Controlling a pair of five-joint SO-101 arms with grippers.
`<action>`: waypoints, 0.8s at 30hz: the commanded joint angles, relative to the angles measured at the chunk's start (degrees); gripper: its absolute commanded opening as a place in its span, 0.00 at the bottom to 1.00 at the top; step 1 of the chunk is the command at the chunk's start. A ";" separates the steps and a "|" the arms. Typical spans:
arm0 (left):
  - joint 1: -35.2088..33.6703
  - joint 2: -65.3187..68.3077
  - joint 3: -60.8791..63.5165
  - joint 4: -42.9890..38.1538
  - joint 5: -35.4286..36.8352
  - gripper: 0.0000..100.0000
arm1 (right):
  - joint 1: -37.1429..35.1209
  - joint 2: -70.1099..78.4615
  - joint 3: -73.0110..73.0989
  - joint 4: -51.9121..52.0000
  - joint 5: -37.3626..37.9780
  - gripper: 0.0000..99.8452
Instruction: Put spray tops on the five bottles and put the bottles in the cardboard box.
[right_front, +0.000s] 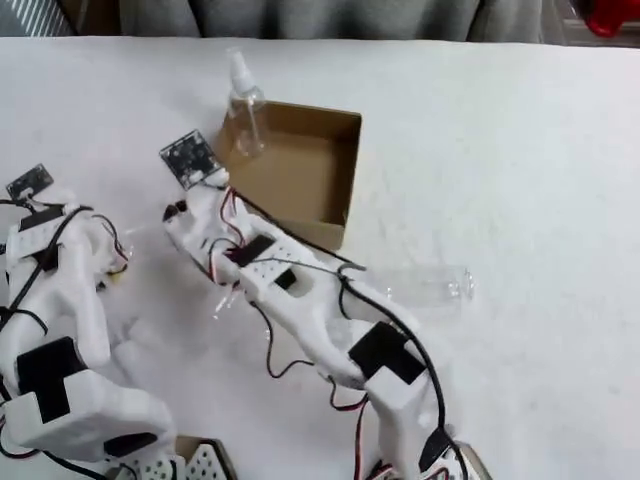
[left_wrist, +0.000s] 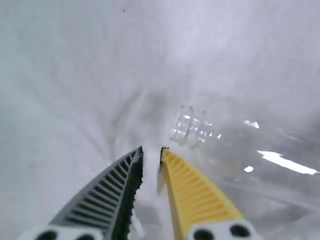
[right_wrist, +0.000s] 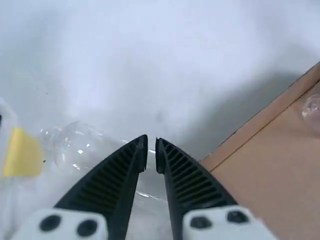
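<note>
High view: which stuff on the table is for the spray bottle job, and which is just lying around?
For the job:
cardboard box
bottle with a spray top, upright at the box's far corner
clear bottle, lying on its side
open-necked bottle, no top on yet

Just lying about:
red thing at the far edge
grey curtain behind the table

- My right gripper (right_wrist: 151, 142) sits just left of the cardboard box (right_wrist: 270, 165).
- 1 near bottle (right_wrist: 75, 145) lies on the table (right_front: 500, 150) between my 2 grippers, its neck just ahead of my left gripper (left_wrist: 151, 150).
- 1 standing bottle (right_front: 243, 105) is at the box's far left corner.
- 1 far bottle (right_front: 430, 285) lies right of my right arm.
</note>
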 joint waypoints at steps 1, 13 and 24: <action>1.10 -0.48 -1.67 -1.23 0.62 0.07 | -0.48 -0.92 -2.90 -1.19 -0.26 0.02; 1.10 -0.48 -1.58 -1.23 0.62 0.07 | -3.56 1.63 -2.73 2.07 0.00 0.02; 1.10 -0.57 -1.58 -1.23 0.62 0.07 | -3.21 1.80 -3.08 1.54 0.00 0.02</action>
